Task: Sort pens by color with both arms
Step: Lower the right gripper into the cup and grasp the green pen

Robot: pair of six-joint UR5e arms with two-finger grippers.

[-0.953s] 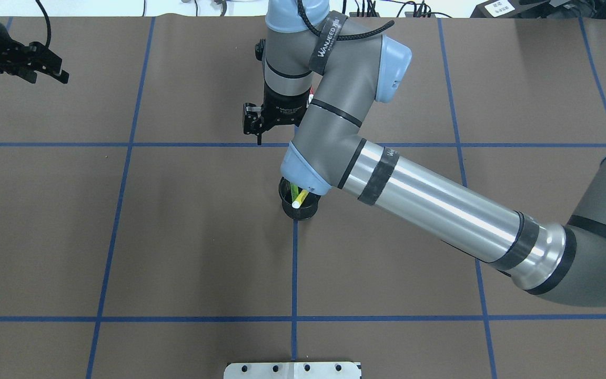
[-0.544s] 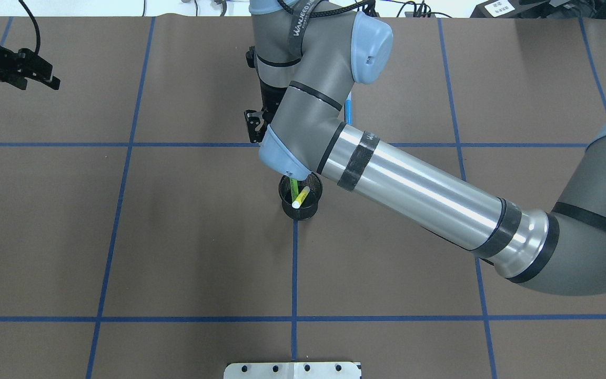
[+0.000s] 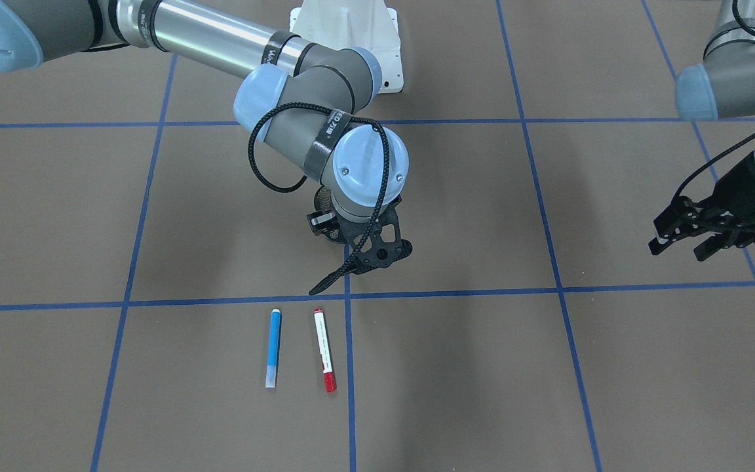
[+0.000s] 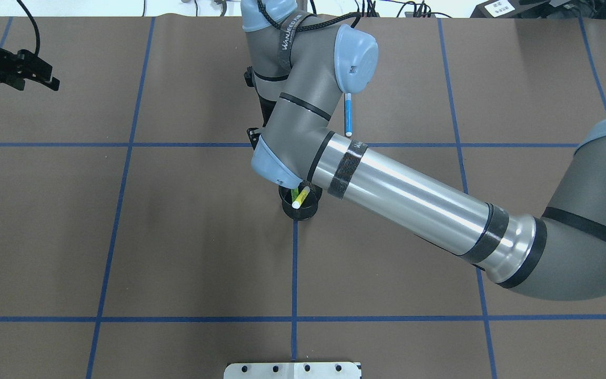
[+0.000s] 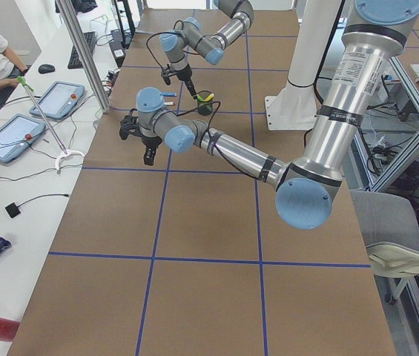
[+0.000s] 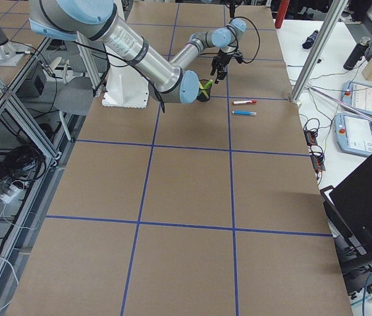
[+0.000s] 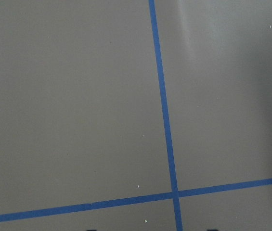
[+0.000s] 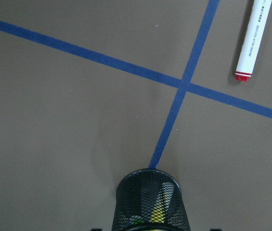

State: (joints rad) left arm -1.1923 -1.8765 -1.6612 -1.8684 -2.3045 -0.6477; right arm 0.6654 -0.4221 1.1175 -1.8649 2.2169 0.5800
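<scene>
A blue pen (image 3: pixel 273 347) and a white pen with red caps (image 3: pixel 324 351) lie side by side on the brown mat; the blue pen also shows in the overhead view (image 4: pixel 349 116). A yellow pen (image 4: pixel 301 197) and a light green pen (image 4: pixel 294 185) stand in the black mesh cup (image 4: pixel 303 209). My right gripper (image 3: pixel 359 252) hangs open and empty over the mat beside the cup, between it and the lying pens. Its wrist view shows the cup (image 8: pixel 150 204) and the red-capped pen (image 8: pixel 253 38). My left gripper (image 3: pixel 679 241) is open and empty, far off to the side.
Blue tape lines (image 4: pixel 294 263) divide the mat into squares. The white pedestal base (image 3: pixel 345 39) stands at the robot's side of the table. My right forearm (image 4: pixel 413 205) crosses above the cup. The left wrist view shows only bare mat and tape (image 7: pixel 167 144).
My right arm has swung left and back toward the cup, which uncovered the blue pen in the overhead view. My left gripper has drifted slightly left. The pens have not moved.
</scene>
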